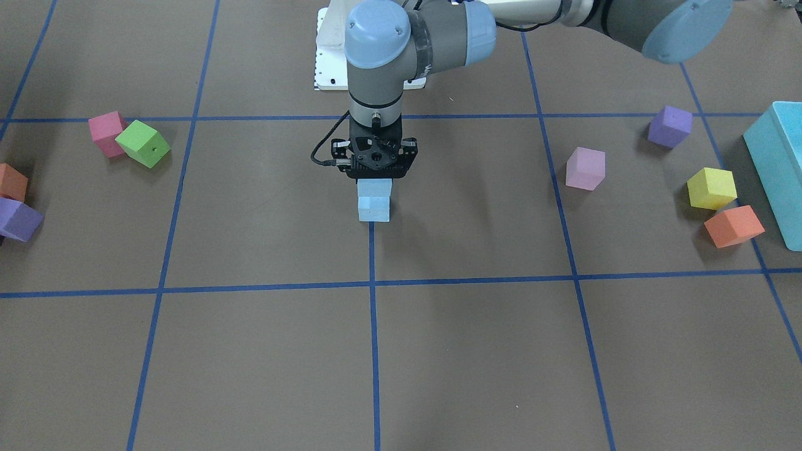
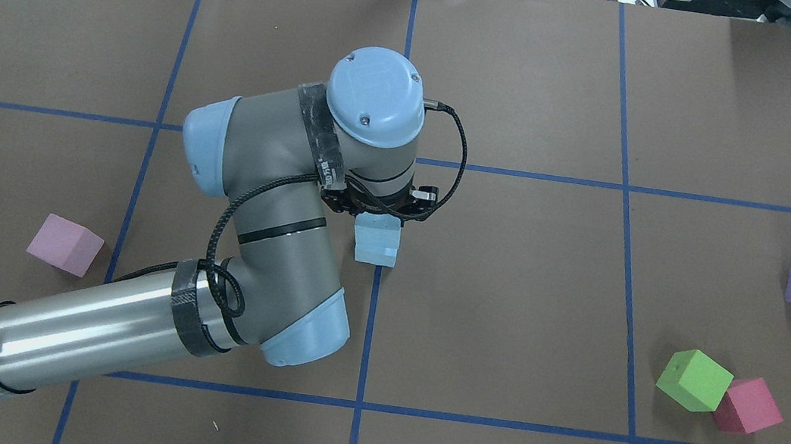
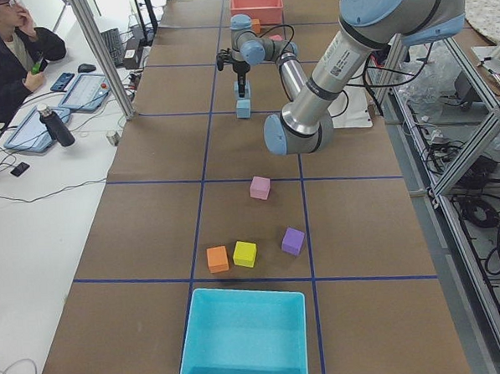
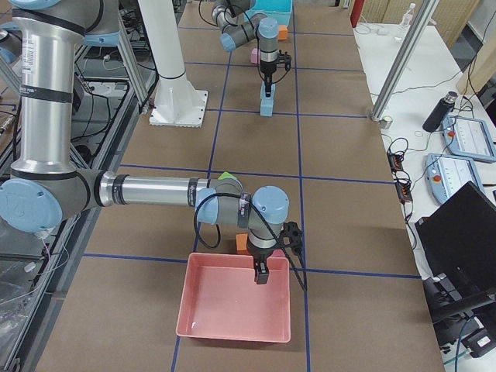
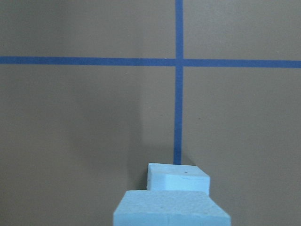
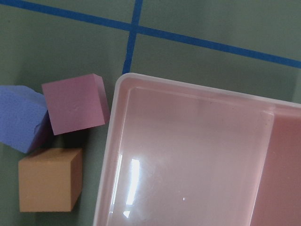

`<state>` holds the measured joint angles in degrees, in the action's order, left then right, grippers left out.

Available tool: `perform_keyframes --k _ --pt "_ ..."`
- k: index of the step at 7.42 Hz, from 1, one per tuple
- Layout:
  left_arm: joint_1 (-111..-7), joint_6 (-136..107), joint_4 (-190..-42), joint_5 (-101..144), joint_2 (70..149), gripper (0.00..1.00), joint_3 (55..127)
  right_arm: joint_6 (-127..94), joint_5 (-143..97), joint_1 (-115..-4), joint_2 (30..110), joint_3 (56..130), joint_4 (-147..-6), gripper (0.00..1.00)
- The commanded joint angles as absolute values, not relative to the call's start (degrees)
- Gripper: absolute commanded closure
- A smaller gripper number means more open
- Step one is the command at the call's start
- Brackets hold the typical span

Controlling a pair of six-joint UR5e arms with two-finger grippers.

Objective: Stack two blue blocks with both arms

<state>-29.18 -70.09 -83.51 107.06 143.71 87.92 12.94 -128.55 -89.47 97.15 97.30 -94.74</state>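
Your brown table (image 1: 250,351) bears blue tape lines (image 1: 373,326). The pale-blue upper block (image 1: 374,188) sits slightly offset on the lower block (image 1: 374,212). You cannot tell whether the left gripper (image 1: 374,170) or right gripper (image 4: 262,273) grips.

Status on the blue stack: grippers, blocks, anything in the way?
Left gripper down on upper blue block, grip unclear. It sits on lower blue block. Right gripper over pink bin, state unclear. Nearest lilac cube well clear.

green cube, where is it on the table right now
In the overhead view the green cube sits on the robot's right side of the table, touching the magenta cube.
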Motion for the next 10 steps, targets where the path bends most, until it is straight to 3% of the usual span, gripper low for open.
perform_keyframes --k 1,8,10 --pt "-28.4 -68.4 -84.5 106.0 143.7 1.00 86.7 12.9 -128.6 -89.5 97.0 97.3 -94.7 0.00" --pt "-28.6 -66.5 -86.1 106.1 142.7 1.00 85.7 12.9 -128.7 -89.5 96.8 97.3 -94.7 0.00" --pt "-28.6 -66.4 -86.7 106.1 142.7 0.90 85.5 12.9 -128.7 -89.4 96.8 97.2 -94.7 0.00"
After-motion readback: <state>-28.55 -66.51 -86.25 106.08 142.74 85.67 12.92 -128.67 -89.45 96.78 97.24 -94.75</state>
